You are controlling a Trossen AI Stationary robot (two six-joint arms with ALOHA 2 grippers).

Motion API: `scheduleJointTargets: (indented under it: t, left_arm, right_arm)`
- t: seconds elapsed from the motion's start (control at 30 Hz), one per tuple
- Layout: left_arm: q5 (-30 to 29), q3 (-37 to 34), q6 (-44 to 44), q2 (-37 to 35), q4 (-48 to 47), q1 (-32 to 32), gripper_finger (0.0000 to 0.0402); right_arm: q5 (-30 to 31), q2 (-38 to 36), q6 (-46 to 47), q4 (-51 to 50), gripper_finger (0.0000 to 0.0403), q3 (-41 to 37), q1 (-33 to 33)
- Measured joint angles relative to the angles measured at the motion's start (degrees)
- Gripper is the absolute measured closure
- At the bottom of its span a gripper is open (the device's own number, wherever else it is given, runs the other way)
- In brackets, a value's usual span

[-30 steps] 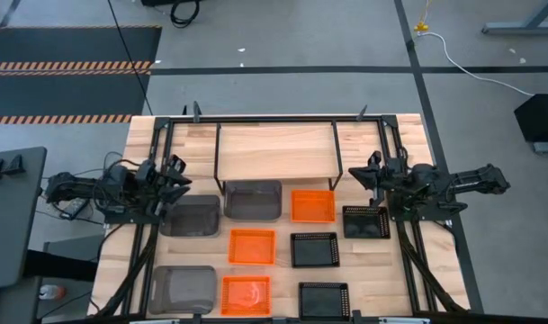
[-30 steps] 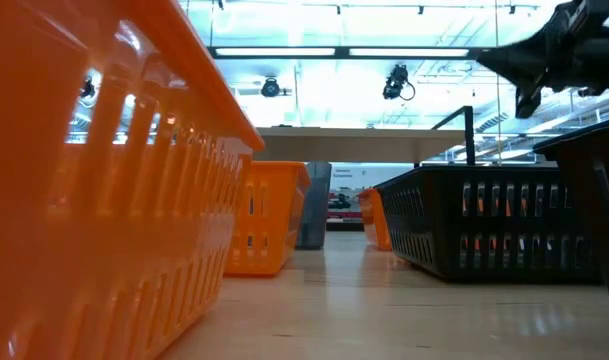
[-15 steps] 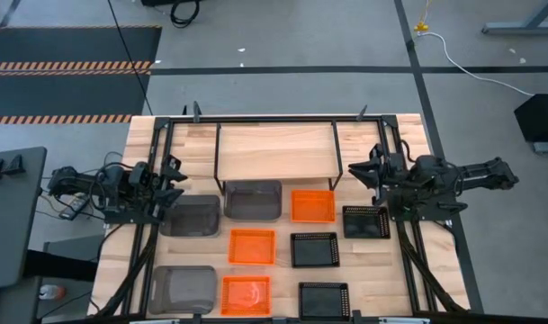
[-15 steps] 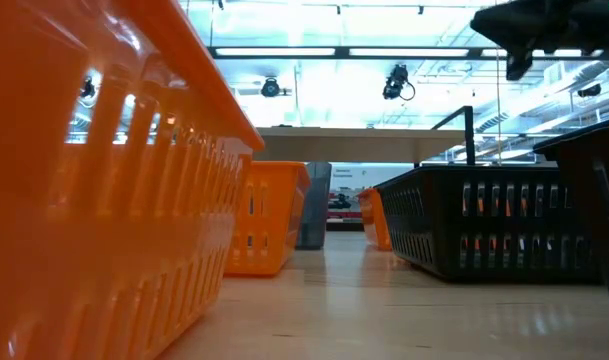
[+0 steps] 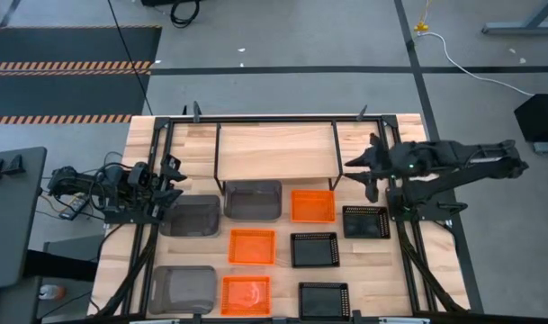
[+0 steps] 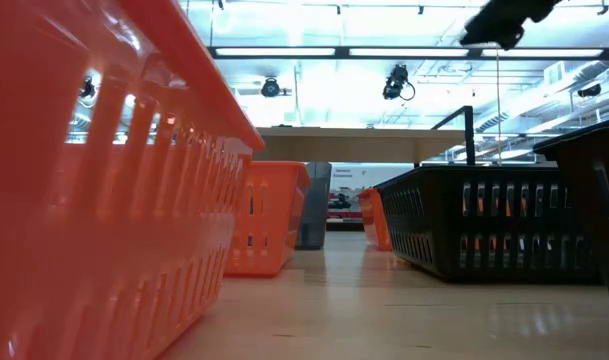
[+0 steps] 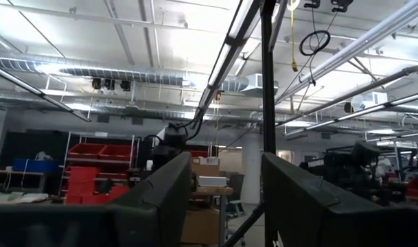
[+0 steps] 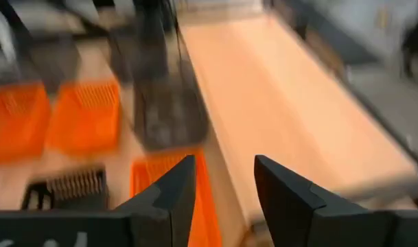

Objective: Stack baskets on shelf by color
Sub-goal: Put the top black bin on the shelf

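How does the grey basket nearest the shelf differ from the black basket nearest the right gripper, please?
The grey basket is smoky and translucent with rounded corners; the black basket is opaque with mesh sides. The grey basket looks slightly larger than the black one. The grey basket lies just in front of the shelf, the black basket off its right end. Both sit upright on the table, empty, ungripped.

Grey baskets point(image 5: 252, 199): three; orange baskets point(image 5: 312, 205): three; black baskets point(image 5: 314, 249): three.

Overhead, straight down on the whole surface point(image 5: 363, 270). Low, level across it, pressed close beside an orange basket point(image 6: 94, 200). Left wrist tilted up toward ceiling. Right wrist angled down over the shelf point(image 8: 277, 103), shared with overhead.
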Motion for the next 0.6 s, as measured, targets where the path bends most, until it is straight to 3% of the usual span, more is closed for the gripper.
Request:
scheduleJointTargets:
  t: [0.1, 0.3, 0.6]
  left_arm:
    - [0.0, 0.0, -0.2, 0.0, 0.0, 0.0, 0.0219]
    - [0.0, 0.0, -1.5, 0.0, -0.4, 0.0, 0.0219]
    - [0.0, 0.0, -1.7, 0.0, -1.5, 0.0, 0.0225]
  right_arm:
    - [-3.0, 3.7, 4.5, -10.6, 0.0247, 3.8, 0.3]
    - [-11.6, 8.0, 13.2, -20.5, 0.0247, 4.6, 1.7]
    - [-13.0, 11.3, 22.8, -32.0, 0.0247, 4.6, 5.5]
